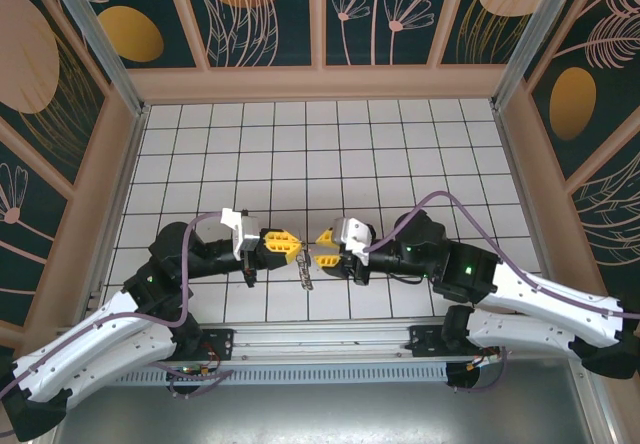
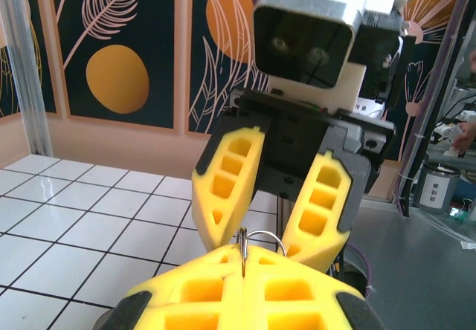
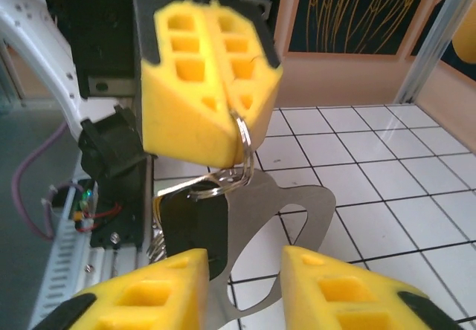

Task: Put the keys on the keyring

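Left fingers (image 1: 279, 241) pressed together, right fingers (image 1: 327, 236) parted, tips facing

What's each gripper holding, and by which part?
Left gripper is shut on the metal split ring, pinching its upper arc between the fingertips; the keys hang below. Right gripper is open, holding nothing, its fingers either side of a flat metal piece.

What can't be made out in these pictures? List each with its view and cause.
1. Keys: top view, too small to count.
2. Ring: left wrist view, mostly hidden behind the shut left tool.
3. Keys' lower end: right wrist view, cut off by the bottom edge.
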You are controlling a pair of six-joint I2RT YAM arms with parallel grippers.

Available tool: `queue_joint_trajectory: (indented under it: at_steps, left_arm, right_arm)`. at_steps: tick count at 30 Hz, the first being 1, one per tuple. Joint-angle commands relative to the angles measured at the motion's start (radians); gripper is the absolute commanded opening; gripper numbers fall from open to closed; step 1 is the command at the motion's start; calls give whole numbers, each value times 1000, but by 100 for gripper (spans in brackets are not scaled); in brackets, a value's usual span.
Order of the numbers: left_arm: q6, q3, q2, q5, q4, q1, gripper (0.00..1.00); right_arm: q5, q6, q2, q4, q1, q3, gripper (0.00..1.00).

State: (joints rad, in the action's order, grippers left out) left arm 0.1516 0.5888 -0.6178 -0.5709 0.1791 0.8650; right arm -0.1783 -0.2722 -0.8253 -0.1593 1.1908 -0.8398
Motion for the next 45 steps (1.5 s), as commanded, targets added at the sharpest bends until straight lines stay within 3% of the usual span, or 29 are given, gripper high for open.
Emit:
queue_joint_trajectory:
  at_steps: [1, 7, 45]
  left_arm:
    - [-17, 17, 0, -4, 16, 2, 0]
    - [-31, 17, -13, -1, -4, 2, 0]
    - [-67, 8, 2, 21, -43, 2, 0]
  right_arm:
    - [42, 46, 27, 49, -6, -12, 37]
    - [38, 103, 6, 48, -8, -48, 42]
    - [19, 133, -67, 58, -17, -94, 36]
